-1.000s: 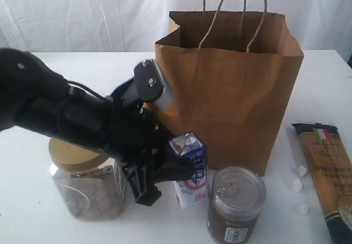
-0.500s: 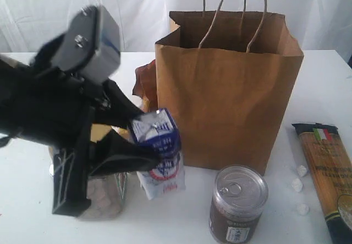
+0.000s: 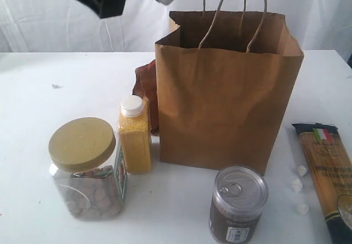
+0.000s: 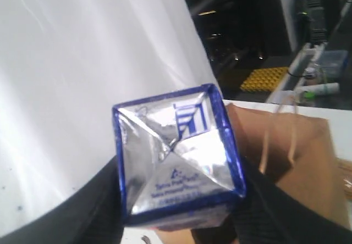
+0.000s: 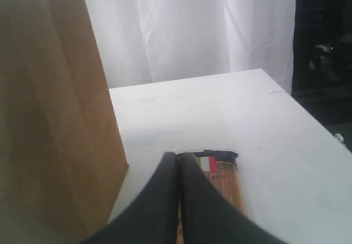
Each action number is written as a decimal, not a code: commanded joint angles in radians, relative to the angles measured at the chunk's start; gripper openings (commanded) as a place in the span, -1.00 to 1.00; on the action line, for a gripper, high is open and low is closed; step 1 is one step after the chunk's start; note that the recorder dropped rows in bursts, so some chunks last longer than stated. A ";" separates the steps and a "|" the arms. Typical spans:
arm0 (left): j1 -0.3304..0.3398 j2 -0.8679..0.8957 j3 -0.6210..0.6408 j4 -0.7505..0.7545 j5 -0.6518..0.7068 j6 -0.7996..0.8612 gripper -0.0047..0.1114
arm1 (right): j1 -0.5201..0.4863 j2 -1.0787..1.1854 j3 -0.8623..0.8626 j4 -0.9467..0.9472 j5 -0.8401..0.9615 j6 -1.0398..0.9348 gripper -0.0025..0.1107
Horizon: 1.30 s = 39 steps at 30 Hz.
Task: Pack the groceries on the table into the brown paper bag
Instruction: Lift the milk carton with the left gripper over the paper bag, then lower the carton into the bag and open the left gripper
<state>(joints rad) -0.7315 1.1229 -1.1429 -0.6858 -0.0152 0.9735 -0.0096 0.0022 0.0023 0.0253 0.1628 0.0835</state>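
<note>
White tabletop [image 3: 55, 90], curtain [image 3: 55, 24] behind. Left gripper [image 4: 181, 222] pinches the small blue-white carton [image 4: 176, 150] by its sides, jaws partway open, high up near the brown paper bag [image 3: 225, 106] mouth. Looks light, squashable, slick. Right gripper [image 5: 177, 200] closed, empty. Down below: 1 jar [image 3: 85, 167], 1 bottle [image 3: 135, 139], 1 can [image 3: 237, 203], 1 spaghetti packet [image 3: 327, 172], 1 pouch [image 3: 146, 87].

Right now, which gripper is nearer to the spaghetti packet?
Right. The right gripper, shut, points at the spaghetti packet just beyond its tips; the left gripper holds the blue-white carton high, on the brown paper bag's other side.
</note>
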 commanded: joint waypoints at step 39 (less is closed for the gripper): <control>0.002 0.473 -0.322 0.003 0.276 0.228 -0.28 | -0.002 -0.002 -0.002 0.000 -0.001 0.002 -0.96</control>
<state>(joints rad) -0.7315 1.6079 -1.4530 -0.6637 0.2645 1.1950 -0.0096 0.0022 0.0023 0.0253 0.1628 0.0853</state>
